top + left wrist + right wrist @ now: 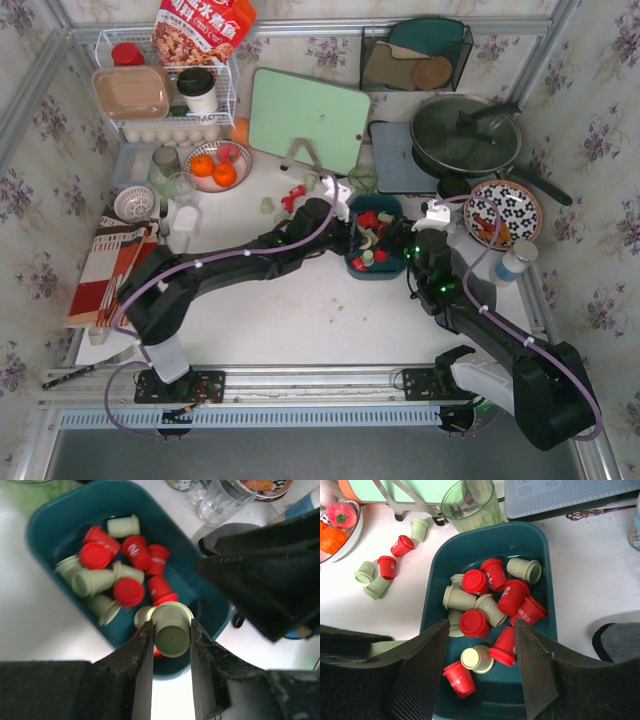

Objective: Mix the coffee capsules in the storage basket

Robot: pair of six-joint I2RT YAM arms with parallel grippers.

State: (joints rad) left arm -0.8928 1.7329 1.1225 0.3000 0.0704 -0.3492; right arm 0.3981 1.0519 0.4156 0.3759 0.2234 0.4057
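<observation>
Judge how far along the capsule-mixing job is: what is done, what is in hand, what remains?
Done: red and green capsules lie jumbled together in the basket. In hand: the left end effector grips a green capsule above the basket's end; the right end effector hangs open over it. Remaining: loose capsules, two red and at least three green, lie on the table outside it.
</observation>
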